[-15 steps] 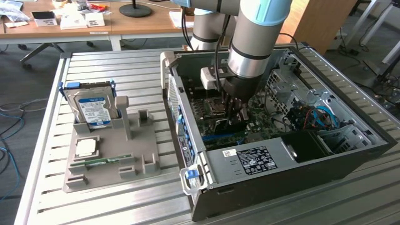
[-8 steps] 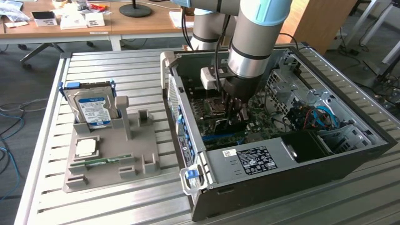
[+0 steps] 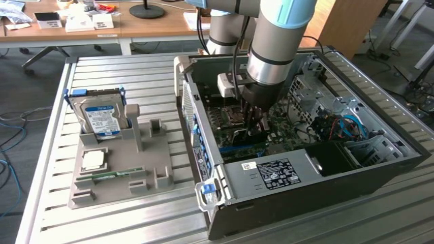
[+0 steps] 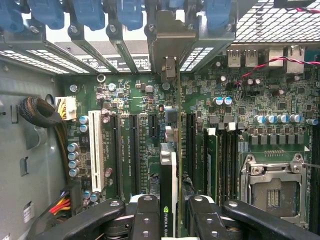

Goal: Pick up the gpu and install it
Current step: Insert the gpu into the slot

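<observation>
**Operator:** Where is the card at this moment?

**Observer:** Your pincer (image 4: 168, 212) has it. In the wrist view you see the two black fingers (image 4: 145, 215) closed on the graphics card (image 4: 168, 165), which stands on its thin edge between them. The card runs away from the camera across the green motherboard (image 4: 235, 125), and its silver bracket end (image 4: 169, 37) reaches up among the blue slot latches (image 4: 129, 12) at the back wall of the case.

**Operator:** And from outside?

**Observer:** You see the arm (image 3: 275, 46) reaching straight down into the open computer case (image 3: 379, 173), which lies on its side on the slatted metal surface (image 3: 122, 208). The pincer (image 3: 256, 119) is low inside, just over the board, with the dark card (image 3: 239, 136) beneath it.

**Operator:** Is the card seated in a slot?

**Observer:** You cannot tell that; its lower edge is hidden by the card itself. It lines up alongside the long black slots (image 4: 136, 150), well to the right of the white slot (image 4: 95, 150).

**Operator:** Anything else around?

**Observer:** On the exterior view's left, a grey holder tray (image 3: 122, 168) sits on the surface, well apart from the case. A hard drive (image 3: 101, 119) with a blue and white label stands upright in it, with a square processor chip (image 3: 93, 160) and a narrow green memory stick (image 3: 109, 176) lying nearer the front.
</observation>
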`<state>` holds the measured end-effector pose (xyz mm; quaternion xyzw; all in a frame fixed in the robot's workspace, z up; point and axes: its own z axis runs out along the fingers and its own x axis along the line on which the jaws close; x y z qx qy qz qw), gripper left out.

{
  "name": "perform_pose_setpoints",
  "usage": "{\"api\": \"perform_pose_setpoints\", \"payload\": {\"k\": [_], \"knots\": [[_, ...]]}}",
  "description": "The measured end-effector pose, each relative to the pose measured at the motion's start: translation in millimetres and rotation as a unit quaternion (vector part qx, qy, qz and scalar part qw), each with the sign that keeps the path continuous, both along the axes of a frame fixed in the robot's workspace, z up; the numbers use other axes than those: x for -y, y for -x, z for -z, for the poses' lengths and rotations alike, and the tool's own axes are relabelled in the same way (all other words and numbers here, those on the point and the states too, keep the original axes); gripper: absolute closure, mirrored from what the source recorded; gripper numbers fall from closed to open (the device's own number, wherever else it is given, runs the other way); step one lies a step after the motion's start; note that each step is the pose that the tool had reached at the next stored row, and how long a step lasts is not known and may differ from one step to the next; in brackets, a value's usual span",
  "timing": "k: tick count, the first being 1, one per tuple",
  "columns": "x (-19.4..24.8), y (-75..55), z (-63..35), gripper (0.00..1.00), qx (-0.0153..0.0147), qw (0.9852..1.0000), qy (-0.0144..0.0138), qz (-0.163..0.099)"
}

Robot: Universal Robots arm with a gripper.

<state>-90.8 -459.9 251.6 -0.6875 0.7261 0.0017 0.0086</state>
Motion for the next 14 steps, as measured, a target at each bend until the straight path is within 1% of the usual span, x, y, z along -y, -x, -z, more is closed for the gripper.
{"api": "perform_pose_setpoints", "payload": {"k": [14], "knots": [[0.1, 0.7, 1.6, 0.73, -0.0001, 1.0, 0.0002, 0.0]]}}
